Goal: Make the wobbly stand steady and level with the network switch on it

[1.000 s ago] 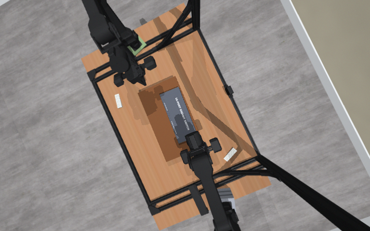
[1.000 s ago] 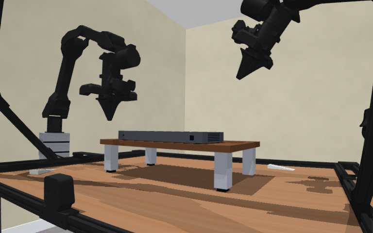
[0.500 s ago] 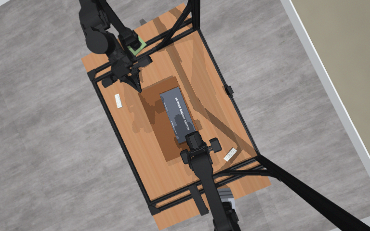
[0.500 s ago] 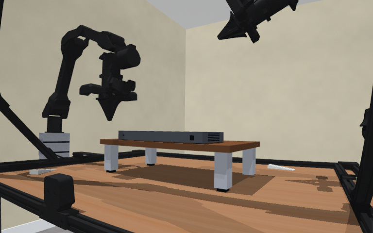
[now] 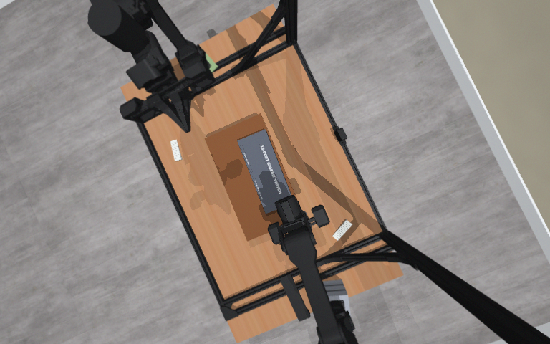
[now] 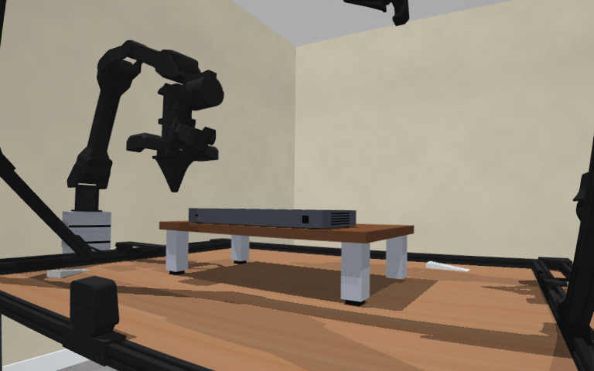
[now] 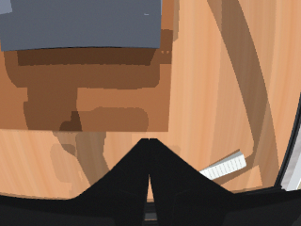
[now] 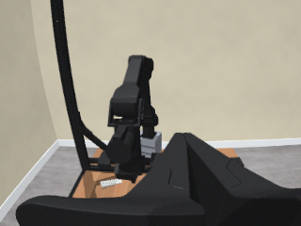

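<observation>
Stand (image 5: 239,203) (image 6: 387,230) (image 7: 122,100) lower than the left fingers (image 6: 173,175)

I am matte black nearly all over. My left pincer (image 5: 292,226) (image 6: 174,190) (image 7: 149,145) (image 8: 134,182) has smooth, triangular fingers that taper to narrow, blunt tips. Just above it, rounded, paddle-like pieces (image 6: 142,141) flare out from a dark, blocky wrist. Farther up from that pincer comes a stout cylindrical housing (image 6: 208,91) with a flat round face, then angular, chunky joints and a long, straight, slender link (image 6: 101,120). At the far end of that arm from the pincer, a squat black foot sits above a pale grey block (image 6: 87,220) crossed by dark lines. My right pincer (image 5: 187,130) (image 8: 182,140) has the same black wedge shape, with thin curved outlines along its sides. Behind it is another thick, round-ended cylinder (image 5: 104,19).
</observation>
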